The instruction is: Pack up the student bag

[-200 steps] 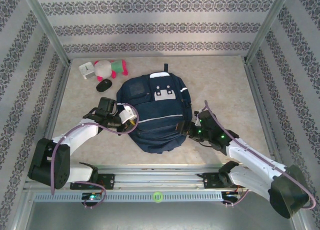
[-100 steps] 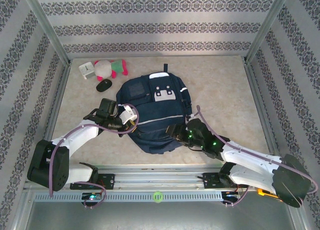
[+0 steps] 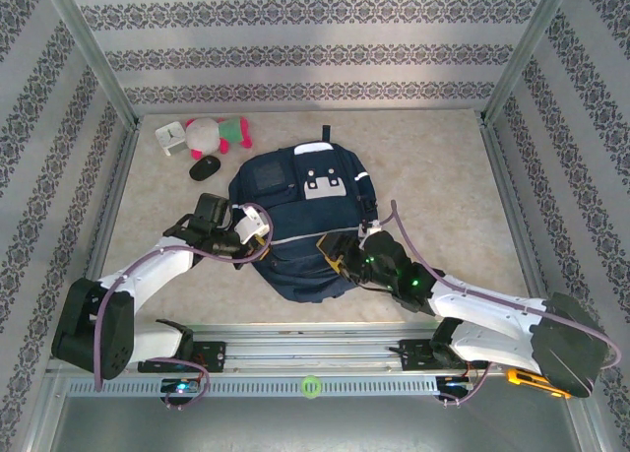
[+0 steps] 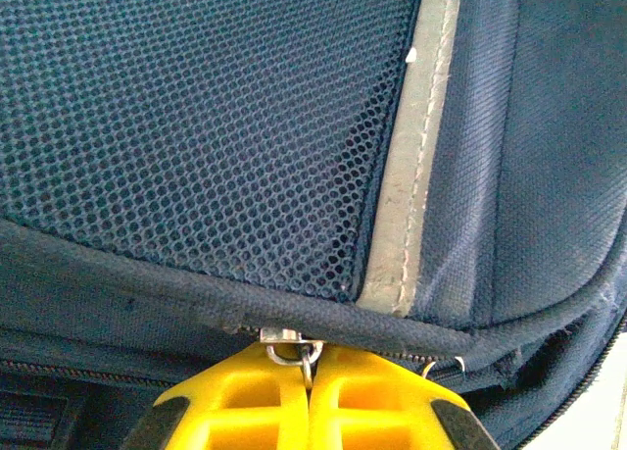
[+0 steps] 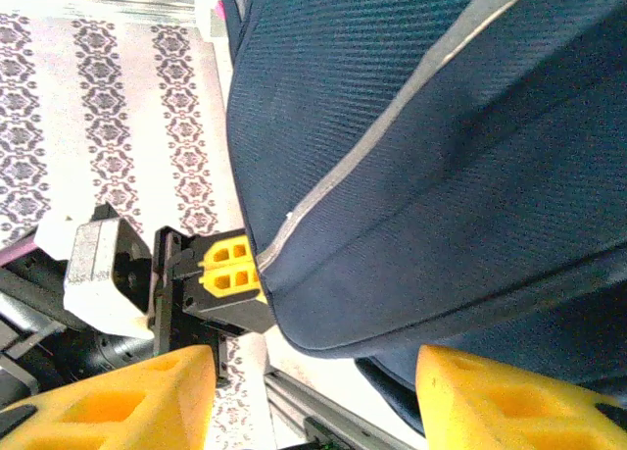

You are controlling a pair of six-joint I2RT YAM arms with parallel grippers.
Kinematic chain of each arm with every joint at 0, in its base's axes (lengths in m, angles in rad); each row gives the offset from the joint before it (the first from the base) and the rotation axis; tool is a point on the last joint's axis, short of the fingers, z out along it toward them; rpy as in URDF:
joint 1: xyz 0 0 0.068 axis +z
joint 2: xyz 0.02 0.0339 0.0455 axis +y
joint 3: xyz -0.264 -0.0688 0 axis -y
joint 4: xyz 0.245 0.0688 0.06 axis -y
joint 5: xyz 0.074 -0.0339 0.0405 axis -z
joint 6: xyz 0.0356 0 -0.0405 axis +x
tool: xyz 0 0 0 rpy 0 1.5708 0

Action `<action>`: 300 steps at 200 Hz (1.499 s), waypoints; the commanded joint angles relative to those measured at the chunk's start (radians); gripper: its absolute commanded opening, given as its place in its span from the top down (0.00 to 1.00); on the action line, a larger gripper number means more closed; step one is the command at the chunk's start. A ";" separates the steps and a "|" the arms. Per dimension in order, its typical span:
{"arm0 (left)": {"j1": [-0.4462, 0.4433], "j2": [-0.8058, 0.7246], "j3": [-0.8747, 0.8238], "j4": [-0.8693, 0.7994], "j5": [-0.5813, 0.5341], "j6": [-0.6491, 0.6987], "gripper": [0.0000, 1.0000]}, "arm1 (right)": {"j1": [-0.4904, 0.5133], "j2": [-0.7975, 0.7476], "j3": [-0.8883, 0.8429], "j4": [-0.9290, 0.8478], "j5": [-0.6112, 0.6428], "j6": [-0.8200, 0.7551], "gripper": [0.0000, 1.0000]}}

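Observation:
The navy student bag (image 3: 305,216) lies flat mid-table, grey-white patches up. My left gripper (image 3: 260,237) is at its left edge, shut on a metal zipper pull (image 4: 297,355); its yellow fingers (image 4: 245,401) meet under the dark seam, with mesh and a pale stripe (image 4: 411,146) above. My right gripper (image 3: 333,255) hovers open over the bag's lower front. In the right wrist view its fingertips (image 5: 313,391) stand wide apart with the bag (image 5: 431,156) beyond them, nothing between, and the left gripper (image 5: 227,274) at the bag's far edge.
A pink-and-white plush toy (image 3: 219,132), a small white clock (image 3: 170,137) and a black mouse (image 3: 205,166) sit at the back left. Patterned walls enclose the table; a metal rail (image 3: 315,352) runs along the near edge.
My right arm has swung left, from the bag's right edge to over its lower front. The left gripper has stayed at the bag's left edge.

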 commanded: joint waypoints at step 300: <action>-0.230 -0.141 0.082 -0.050 -0.028 -0.158 0.49 | -0.203 0.331 0.125 0.244 -0.123 -0.062 0.92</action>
